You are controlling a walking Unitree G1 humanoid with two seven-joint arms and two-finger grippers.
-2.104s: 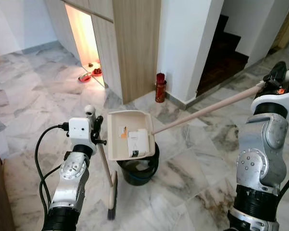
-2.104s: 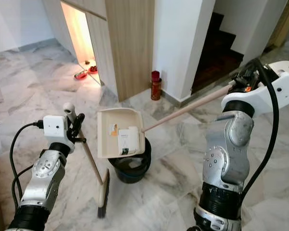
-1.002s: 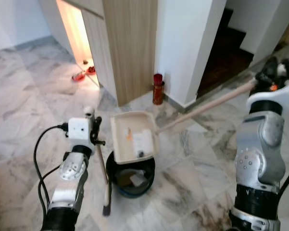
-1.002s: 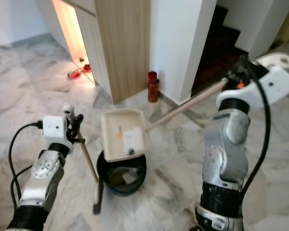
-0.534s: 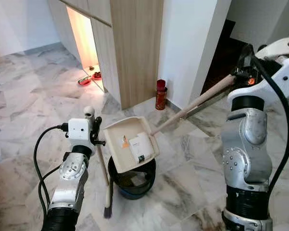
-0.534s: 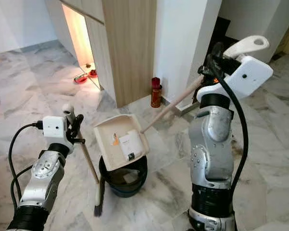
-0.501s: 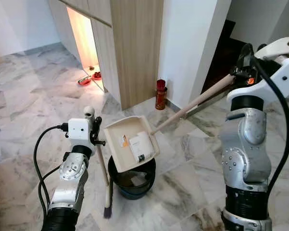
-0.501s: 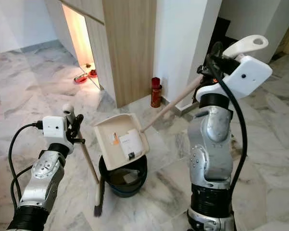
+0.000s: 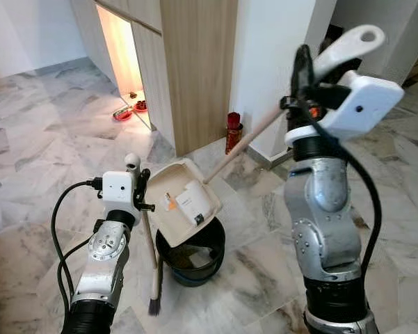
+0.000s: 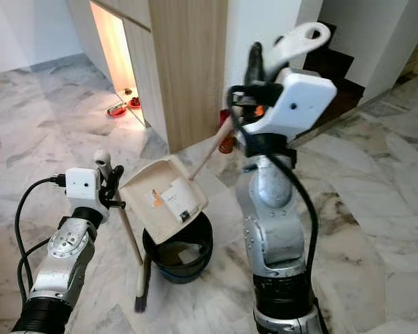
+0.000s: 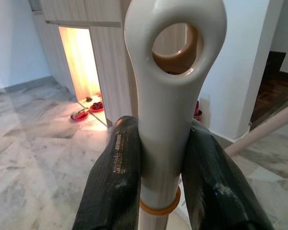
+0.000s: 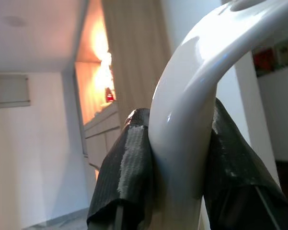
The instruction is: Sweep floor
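Note:
My right gripper (image 9: 302, 69) is shut on the white grip (image 12: 201, 72) of a long wooden dustpan handle, raised high at chest level. The beige dustpan (image 9: 184, 202) tilts steeply over a black bin (image 9: 191, 254), with a white paper and an orange scrap lying in it. My left gripper (image 11: 162, 127) is shut on the top of a broom handle (image 11: 172, 86). The broom (image 9: 151, 257) stands upright just left of the bin, its bristles (image 9: 153, 306) on the marble floor.
A red canister (image 9: 233, 131) stands at the foot of the white wall behind the bin. Red bowls (image 9: 135, 108) lie by a lit opening beside the wooden cabinet panel (image 9: 198, 69). Dark stairs (image 10: 334, 69) rise at the back right. Open marble floor lies to the left.
My right arm has swung up and leftward with the handle, tipping the dustpan steeper over the bin. The left gripper and the broom have held still.

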